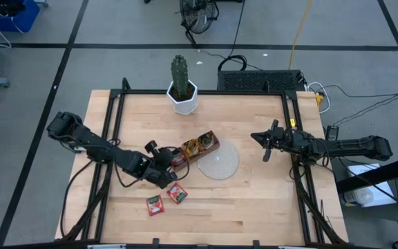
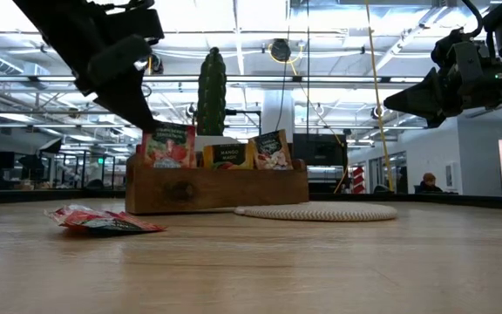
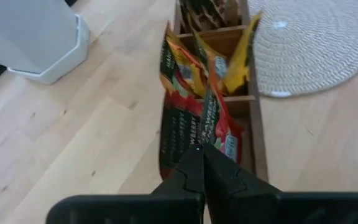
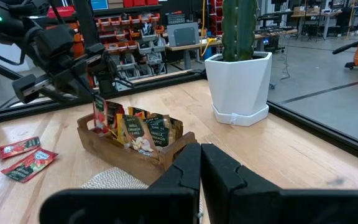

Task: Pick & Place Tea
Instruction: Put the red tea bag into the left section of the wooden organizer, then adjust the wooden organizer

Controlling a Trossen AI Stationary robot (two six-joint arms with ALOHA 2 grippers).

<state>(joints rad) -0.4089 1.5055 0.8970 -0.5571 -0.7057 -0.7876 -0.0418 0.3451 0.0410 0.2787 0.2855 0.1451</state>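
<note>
Left gripper (image 1: 173, 166) sat at the 9 o'clock end of the wooden tray (image 1: 200, 146), just left of tabletop centre, fingers pinched together on the top edge of a red tea sachet (image 3: 188, 127) that stood upright in the tray's end compartment. In the left wrist view the dark fingertips (image 3: 199, 163) met on the sachet's upper rim; whether the sachet was lifted or resting in the compartment could not be told.

Tray: brown wood, long narrow box with dividers. The low view showed three sachets standing in it: red (image 2: 169, 145), orange-yellow (image 2: 227, 156) and a pale one (image 2: 271, 150). All sachets flat, square, glossy foil-like.

Two more red sachets (image 1: 155, 205) (image 1: 177, 194) lay flat on the tabletop (image 1: 254, 200) at about 7 o'clock from the tray, near the left gripper but not touching it.

A round woven pale mat (image 1: 218, 160) lay just beside the tray at its 4 o'clock. A green cactus (image 1: 179, 76) in a white faceted pot (image 1: 184, 101) stood at the tabletop's 12 o'clock edge.

Right gripper (image 1: 265, 137) hovered at 3 o'clock, well apart from the tray, fingers fully closed, holding nothing.

Tabletop: light wood planks, black frame rails along the sides.
</note>
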